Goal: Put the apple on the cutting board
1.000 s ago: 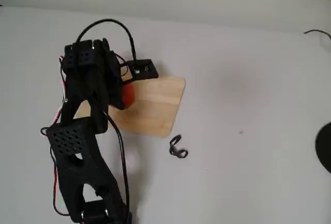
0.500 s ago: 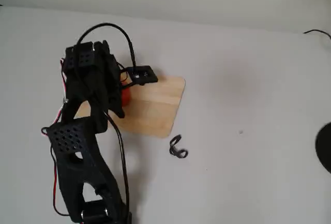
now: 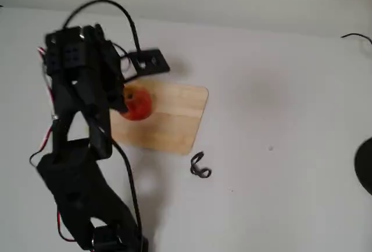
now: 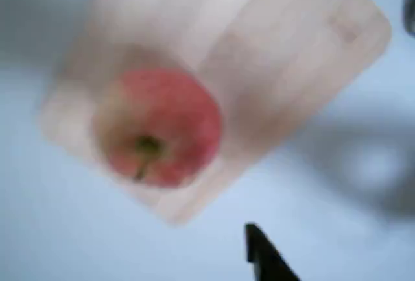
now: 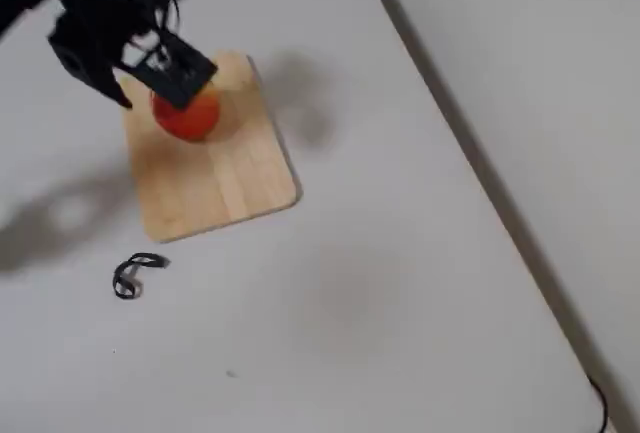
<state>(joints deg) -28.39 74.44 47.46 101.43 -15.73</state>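
One apple [image 3: 137,104] sits on the cutting board [image 3: 171,118], toward the board's left end in a fixed view and stem-up in the wrist view [image 4: 155,128], where its red skin with yellowish patches lies wholly within the board's outline [image 4: 311,54]. The board lies flat on the white counter [image 3: 279,89]. The black arm [image 3: 81,147] rises from the lower left of that view, and the end effector [image 5: 165,78] hovers above the fruit in another fixed view, apparently clear of it; whether its jaws are parted or closed cannot be told, since motion blur and the arm's own bulk hide them, and only one dark tip [image 4: 266,258] shows at the lower edge of the wrist view. Judged from the layout, the placing step looks complete and the arm appears to be lifting off.

Risks from here:
- The apple is round and rests near the board's end, so a brush from a finger or the trailing cable [image 3: 125,16] could roll it off onto the counter.
- A low sideways retreat could clip the fruit; a lift straight up first would avoid this.
- A small dark clip-like object [image 3: 199,166] lies on the counter just beside the board's near edge [image 5: 135,275]; it is clear of the apple but could be swept by a low arm pass.
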